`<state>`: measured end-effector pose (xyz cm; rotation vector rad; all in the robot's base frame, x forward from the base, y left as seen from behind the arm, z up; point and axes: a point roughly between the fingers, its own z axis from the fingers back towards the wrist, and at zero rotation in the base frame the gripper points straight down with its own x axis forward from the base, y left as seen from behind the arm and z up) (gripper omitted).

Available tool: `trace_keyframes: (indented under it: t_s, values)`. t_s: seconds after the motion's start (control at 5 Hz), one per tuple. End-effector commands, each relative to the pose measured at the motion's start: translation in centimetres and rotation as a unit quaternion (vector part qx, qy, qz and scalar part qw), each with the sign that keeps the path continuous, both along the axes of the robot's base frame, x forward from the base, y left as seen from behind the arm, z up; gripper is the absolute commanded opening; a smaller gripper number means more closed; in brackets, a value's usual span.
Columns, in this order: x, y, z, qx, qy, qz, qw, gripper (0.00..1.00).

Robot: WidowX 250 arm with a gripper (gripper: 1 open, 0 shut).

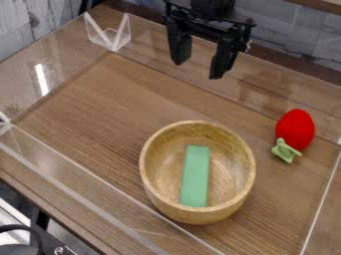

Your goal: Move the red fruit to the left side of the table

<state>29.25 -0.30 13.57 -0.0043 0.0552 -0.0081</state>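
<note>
Gripper (202, 62) at top centre of frame, pointing down, fingers spread wide, nothing between them. It hangs above bare table (107, 100), well apart from everything.

Red fruit (296, 127) at the right edge of frame, upright, its green leafy base (285, 151) just below it, close to the clear acrylic wall (324, 189).

Wooden bowl (197, 170) lower centre, flat green stick (197, 176) lying inside.

Risks, as judged:
- Fruit is rounded; an off-centre pinch could squirt it out or roll it against the wall.
- Wall so near leaves little room for the outer finger; it may strike the acrylic.
- Carry path leftward crosses near the bowl; a low carry could clip its rim.
</note>
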Motion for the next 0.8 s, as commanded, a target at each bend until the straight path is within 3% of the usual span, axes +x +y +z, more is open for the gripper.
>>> trace_keyframes:
  t_s: [0.0, 0.4, 0.6]
  values:
    - [0.0, -0.3, -0.6, -0.005, 0.015, 0.017, 0.9997, 1.0]
    - [1.6, -6.6, -1.4, -0.021, 0.008, 0.064, 0.9977, 1.0]
    - [3.2, -8.7, -2.2, -0.029, 0.004, 0.053, 0.9982, 1.0]
